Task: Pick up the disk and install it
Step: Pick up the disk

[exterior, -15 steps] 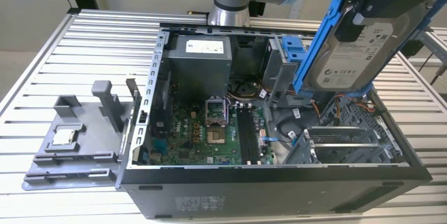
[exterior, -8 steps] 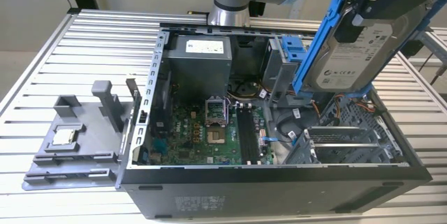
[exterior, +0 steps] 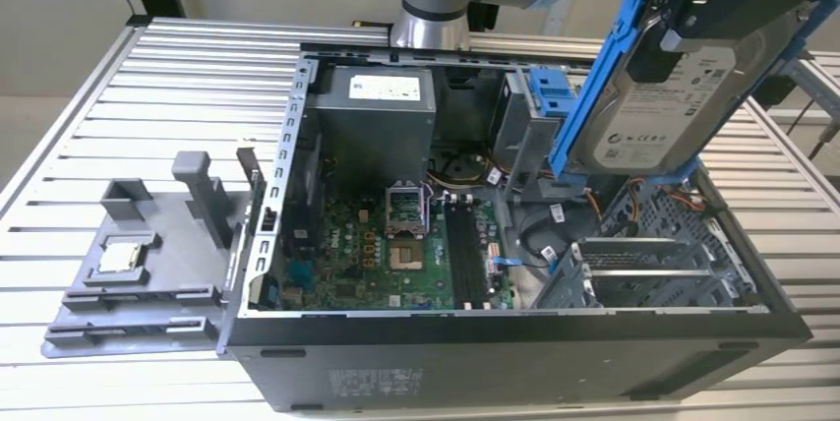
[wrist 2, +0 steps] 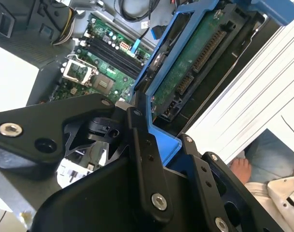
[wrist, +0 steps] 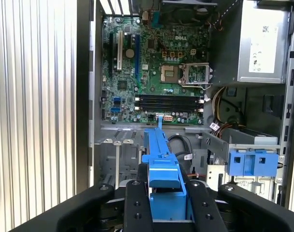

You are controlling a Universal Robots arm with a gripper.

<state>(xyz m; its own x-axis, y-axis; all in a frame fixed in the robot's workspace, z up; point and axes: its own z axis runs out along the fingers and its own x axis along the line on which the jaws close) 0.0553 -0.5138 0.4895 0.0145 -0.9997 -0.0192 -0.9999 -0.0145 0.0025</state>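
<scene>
One pincer (wrist: 168, 193) is clamped on the blue bracket of the single disk (exterior: 663, 96), which hangs tilted beneath it, in the air over the drive-bay end of one open computer case (exterior: 525, 347). On the table (exterior: 79, 96) beside the case sits one grey tray (exterior: 145, 303) carrying one small silver chip (exterior: 122, 256).

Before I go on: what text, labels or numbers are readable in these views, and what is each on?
No text can be quoted with confidence.
Disk, held in the claw: white label, black print too small to read.
Power supply: white label, print too small to read.
Motherboard: fine white markings, too small to read reliably.
Computer case: sticker on its outer wall, blurred.
</scene>
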